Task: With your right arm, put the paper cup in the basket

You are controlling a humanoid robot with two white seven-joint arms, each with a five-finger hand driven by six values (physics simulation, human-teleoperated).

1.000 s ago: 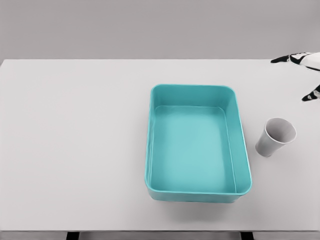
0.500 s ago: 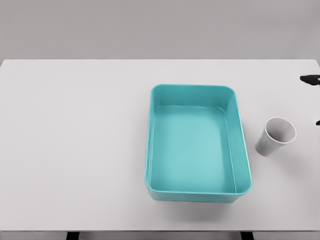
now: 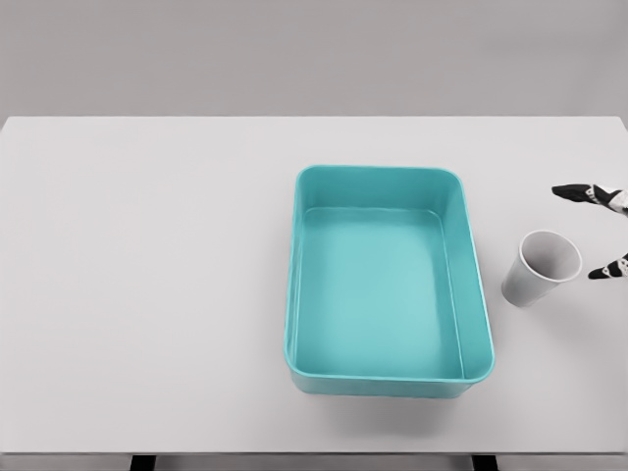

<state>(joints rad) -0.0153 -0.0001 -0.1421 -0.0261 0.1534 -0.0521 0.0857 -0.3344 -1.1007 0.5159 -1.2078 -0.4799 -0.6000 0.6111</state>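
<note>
Paper cup (image 3: 543,268) is sitting on the desk (image 3: 147,275), just to the right of the basket (image 3: 390,375) and not touching it. It's white, standing on its base and leaning a bit, with the open mouth facing up and toward the right, so you can see into it and it's got nothing inside.

Basket is a teal rectangular tub with rounded corners and low walls, planted a little right of the middle of the desk, long side running away from the camera. Nothing in it either, just the smooth teal bottom.

Right robot hand (image 3: 597,228) is barely poking in from the right edge. All you really get is two dark-tipped fingers (image 3: 574,191) with white-and-black segments: one up above and to the right of the cup, the other lower down, just beside the cup's rim on its right side. They're spread well apart from each other with the cup's right side roughly between them, and neither one looks like it's touching the cup. So the robot hand is spread wide and holding nothing.

Desk is plain white and fills most of the view, with a grey wall behind it.
</note>
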